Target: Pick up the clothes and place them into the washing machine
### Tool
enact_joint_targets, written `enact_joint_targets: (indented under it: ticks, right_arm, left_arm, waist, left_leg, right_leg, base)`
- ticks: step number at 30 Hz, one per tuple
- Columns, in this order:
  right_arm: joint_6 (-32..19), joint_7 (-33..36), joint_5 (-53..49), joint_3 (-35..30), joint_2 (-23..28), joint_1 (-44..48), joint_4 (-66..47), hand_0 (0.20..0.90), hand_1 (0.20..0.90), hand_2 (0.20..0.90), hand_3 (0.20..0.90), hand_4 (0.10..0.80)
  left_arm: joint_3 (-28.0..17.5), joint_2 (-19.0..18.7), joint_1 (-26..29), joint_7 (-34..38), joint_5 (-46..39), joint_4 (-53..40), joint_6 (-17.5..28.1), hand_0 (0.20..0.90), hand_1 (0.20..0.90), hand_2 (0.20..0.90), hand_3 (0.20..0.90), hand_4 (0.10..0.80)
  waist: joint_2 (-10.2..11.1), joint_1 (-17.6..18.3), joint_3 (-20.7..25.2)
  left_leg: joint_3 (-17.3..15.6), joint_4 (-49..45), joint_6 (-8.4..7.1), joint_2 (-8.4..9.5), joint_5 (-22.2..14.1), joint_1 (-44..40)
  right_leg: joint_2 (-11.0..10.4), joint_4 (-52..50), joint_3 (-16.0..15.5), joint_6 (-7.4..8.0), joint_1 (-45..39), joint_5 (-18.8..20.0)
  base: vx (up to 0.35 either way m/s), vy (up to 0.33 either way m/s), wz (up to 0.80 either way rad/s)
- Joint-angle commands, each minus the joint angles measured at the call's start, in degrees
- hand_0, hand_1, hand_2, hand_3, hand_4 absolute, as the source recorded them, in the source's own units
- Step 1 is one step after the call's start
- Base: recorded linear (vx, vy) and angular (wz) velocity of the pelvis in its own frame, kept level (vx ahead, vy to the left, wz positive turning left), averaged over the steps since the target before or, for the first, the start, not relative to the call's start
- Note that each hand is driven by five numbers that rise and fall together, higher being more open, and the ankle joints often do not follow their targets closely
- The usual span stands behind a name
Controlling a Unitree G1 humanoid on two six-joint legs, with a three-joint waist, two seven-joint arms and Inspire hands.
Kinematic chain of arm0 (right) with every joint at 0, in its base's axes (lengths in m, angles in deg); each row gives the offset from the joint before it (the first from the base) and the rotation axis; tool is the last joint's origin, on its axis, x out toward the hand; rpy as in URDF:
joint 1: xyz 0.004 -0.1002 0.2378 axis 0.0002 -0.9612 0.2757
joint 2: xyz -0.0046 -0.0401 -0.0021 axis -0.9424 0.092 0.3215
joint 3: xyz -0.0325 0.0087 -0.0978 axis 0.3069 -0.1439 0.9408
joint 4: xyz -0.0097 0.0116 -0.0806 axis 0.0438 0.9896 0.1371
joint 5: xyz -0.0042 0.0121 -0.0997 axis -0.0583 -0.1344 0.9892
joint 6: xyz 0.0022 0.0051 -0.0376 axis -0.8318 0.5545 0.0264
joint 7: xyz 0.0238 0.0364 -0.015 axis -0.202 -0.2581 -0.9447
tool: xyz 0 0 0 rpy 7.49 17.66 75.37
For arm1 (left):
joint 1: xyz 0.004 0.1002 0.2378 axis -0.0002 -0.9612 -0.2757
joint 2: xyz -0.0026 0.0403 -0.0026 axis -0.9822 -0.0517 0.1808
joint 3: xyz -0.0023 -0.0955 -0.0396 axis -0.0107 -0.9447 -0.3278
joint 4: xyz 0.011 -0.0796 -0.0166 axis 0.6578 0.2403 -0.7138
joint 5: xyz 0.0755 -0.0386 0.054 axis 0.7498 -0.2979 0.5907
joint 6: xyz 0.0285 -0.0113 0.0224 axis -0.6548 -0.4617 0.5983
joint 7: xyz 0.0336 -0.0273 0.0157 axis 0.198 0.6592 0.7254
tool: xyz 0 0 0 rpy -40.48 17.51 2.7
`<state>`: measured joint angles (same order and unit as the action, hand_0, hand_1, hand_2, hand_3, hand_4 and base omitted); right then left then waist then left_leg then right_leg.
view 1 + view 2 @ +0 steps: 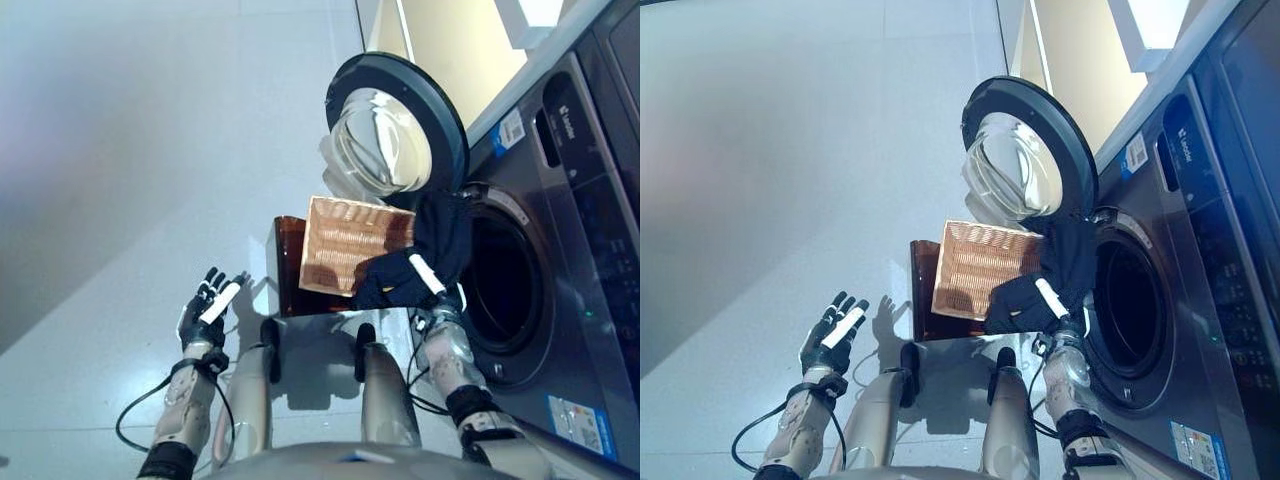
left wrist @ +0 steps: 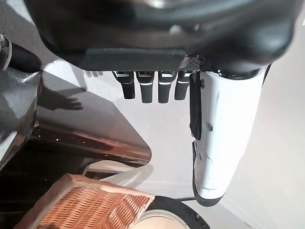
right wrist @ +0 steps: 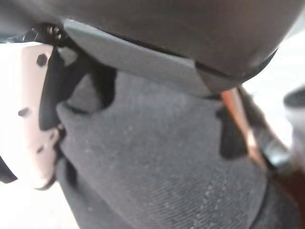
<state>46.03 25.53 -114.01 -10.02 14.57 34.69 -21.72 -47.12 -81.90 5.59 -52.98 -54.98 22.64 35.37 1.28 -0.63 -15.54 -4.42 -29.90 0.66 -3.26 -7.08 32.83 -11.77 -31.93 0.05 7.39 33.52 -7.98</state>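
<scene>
Pale floor (image 1: pixel 120 150) surrounds the open washing machine (image 1: pixel 560 250). Right hand (image 1: pixel 415 280) clutches the dark garment (image 1: pixel 1065 265), bunched at the drum mouth beside the wicker basket (image 1: pixel 345 245). Soft, light, floppy cloth: grip gathered folds. Left hand (image 1: pixel 210 305) hangs spread, empty.

Bright daylight is seen washing the floor (image 1: pixel 150 150), glare is caught on the door glass (image 1: pixel 385 140), and the dark garment (image 3: pixel 157 171) is rendered blurred up close.
</scene>
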Motion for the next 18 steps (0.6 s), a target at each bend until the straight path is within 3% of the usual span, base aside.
enact_joint_targets:
  ticks: [1, 7, 18]
  right_arm:
    - [-9.28, -0.89, -7.94, -3.58, 0.86, 5.03, -0.85, 0.200, 0.200, 0.200, 0.200, 0.300]
    - [-11.04, 1.68, -15.63, -9.20, 2.44, 13.17, 7.21, 0.200, 0.200, 0.200, 0.200, 0.300]
    - [-14.64, 2.68, -24.91, -17.75, 6.17, 16.43, 12.03, 0.200, 0.200, 0.200, 0.200, 0.300]
  left_arm:
    - [2.09, -2.77, -0.14, -0.25, 1.34, -4.53, 5.04, 0.900, 0.900, 0.900, 0.900, 0.800]
    - [4.35, -4.17, -0.19, -1.12, -1.19, -5.77, 5.22, 0.900, 0.900, 0.900, 0.900, 0.800]
    - [6.08, -5.24, 0.39, -1.36, -1.77, -3.94, 5.05, 0.900, 0.900, 0.900, 0.900, 0.800]
  waist:
    - [-1.94, -0.39, 4.34]
    - [-3.80, -2.34, 4.04]
    - [-4.46, -2.44, 4.50]
  left_leg:
    - [3.59, -1.94, -2.48, 0.07, 1.30, 4.22]
    - [4.10, -7.40, -2.06, 0.85, -0.70, 9.00]
    - [4.00, -8.79, -1.85, 1.38, -1.34, 12.34]
  right_leg:
    - [-0.08, -2.37, -0.67, -0.99, 2.27, 3.50]
    - [-0.71, -8.10, -0.42, -1.45, 6.72, 1.37]
    - [-0.77, -10.11, 0.33, -1.63, 10.21, 0.25]
  base:
    - [-0.045, 0.020, 0.02]
    - [-0.042, 0.020, 0.10]
    - [-0.005, 0.005, 0.02]
